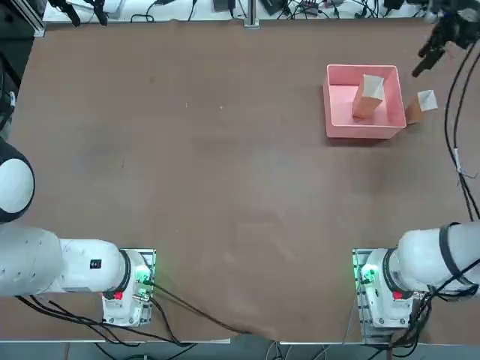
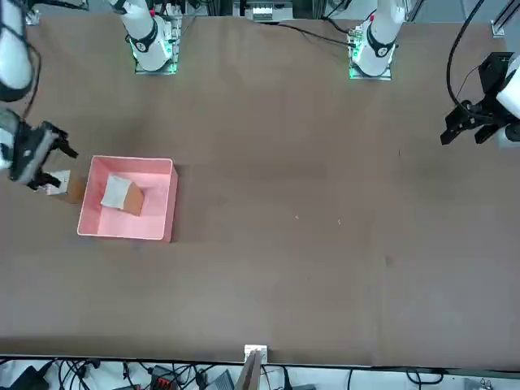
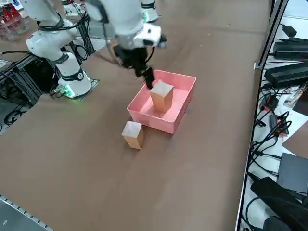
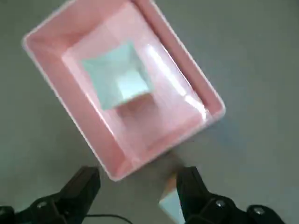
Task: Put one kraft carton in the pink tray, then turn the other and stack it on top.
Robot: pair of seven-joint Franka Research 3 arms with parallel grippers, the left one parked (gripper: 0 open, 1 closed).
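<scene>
Under the cameras, a big brown table [image 1: 225, 187] is spreading out flat. Clock words here are using the top view, with twelve at the far side.

Going left to right, the pink tray [image 1: 360, 136] is sitting at two o'clock from the table's middle. One kraft carton [image 1: 364, 109] is standing inside it, white end up. The other carton [image 1: 415, 112] is standing just beside the tray, at three o'clock from it, white end up too. The right gripper [image 4: 138, 185] is hanging up high, around two o'clock from the tray. Its jaws are standing wide open and holding nothing.

The first carton seems to be in place, so the second is probably waiting for its turn. It is standing so close to the tray that a finger going down could bump the wall and push the tray. A crooked grip could make the box slip while it is turning. If it is landing off the middle, it could tip the bottom box, and both could be falling.
</scene>
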